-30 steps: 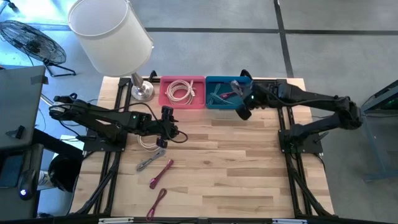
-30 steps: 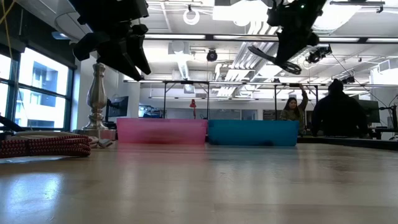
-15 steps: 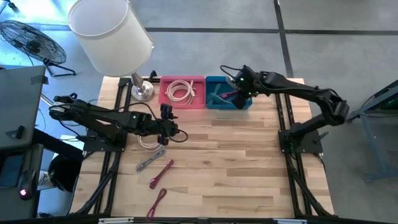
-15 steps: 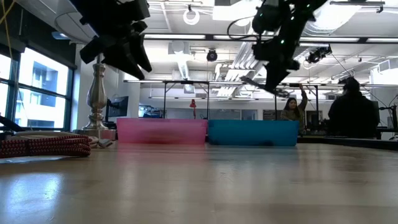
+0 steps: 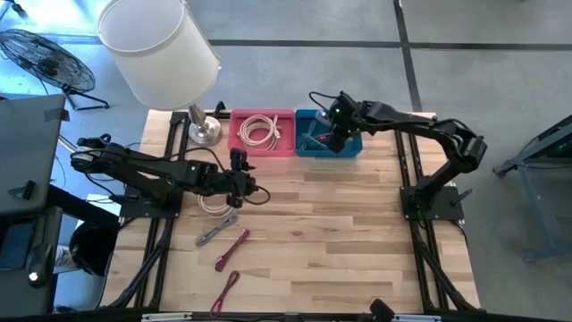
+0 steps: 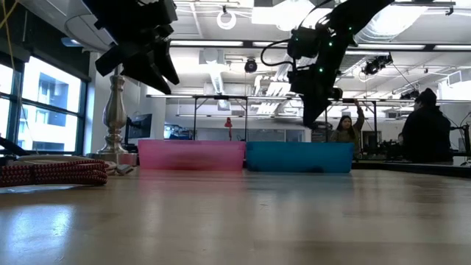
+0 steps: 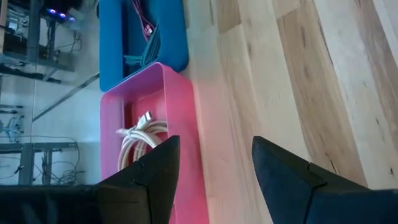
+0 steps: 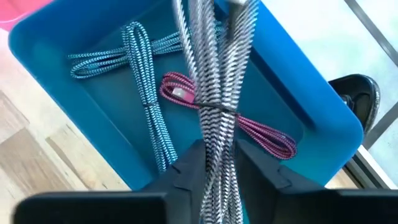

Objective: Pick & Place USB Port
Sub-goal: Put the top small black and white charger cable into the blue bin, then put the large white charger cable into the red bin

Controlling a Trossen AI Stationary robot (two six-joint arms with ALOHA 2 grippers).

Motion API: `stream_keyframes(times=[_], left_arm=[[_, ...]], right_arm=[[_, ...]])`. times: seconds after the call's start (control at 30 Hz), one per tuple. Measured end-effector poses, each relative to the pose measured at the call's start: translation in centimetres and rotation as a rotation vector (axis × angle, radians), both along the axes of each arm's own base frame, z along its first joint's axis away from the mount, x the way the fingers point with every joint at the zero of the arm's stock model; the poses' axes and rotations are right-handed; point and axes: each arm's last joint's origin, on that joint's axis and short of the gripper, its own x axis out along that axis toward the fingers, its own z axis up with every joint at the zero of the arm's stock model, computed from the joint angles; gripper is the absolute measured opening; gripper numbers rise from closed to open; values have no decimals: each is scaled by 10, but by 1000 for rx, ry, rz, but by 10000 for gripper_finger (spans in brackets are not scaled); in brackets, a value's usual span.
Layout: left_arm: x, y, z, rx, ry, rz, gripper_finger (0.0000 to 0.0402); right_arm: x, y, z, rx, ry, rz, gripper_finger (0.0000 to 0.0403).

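Right arm stretched out from its base at the table's right side, elbow raised, wrist bent downward, right gripper (image 5: 334,136) held just above the blue bin near the far edge with a bundled grey braided cable (image 8: 214,93) between its fingers (image 8: 186,171). Left arm extended from the left side, left gripper (image 5: 243,182) hovering mid-table, fingers (image 7: 158,171) spread apart, nothing between them.
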Motion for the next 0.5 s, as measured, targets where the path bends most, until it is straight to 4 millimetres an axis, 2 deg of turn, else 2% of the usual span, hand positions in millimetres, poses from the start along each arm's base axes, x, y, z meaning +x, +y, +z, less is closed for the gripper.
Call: stream_keyframes(times=[0.2, 0.37, 0.5], left_arm=[[-2, 0, -2, 6, 31, 2, 195], [-3, 0, -3, -11, 32, 18, 195], [-2, -1, -2, -73, -1, 25, 195]], right_arm=[[2, 2, 0, -14, 8, 2, 147], [7, 9, 1, -42, 24, 41, 177], [27, 23, 6, 41, -167, 186, 180]])
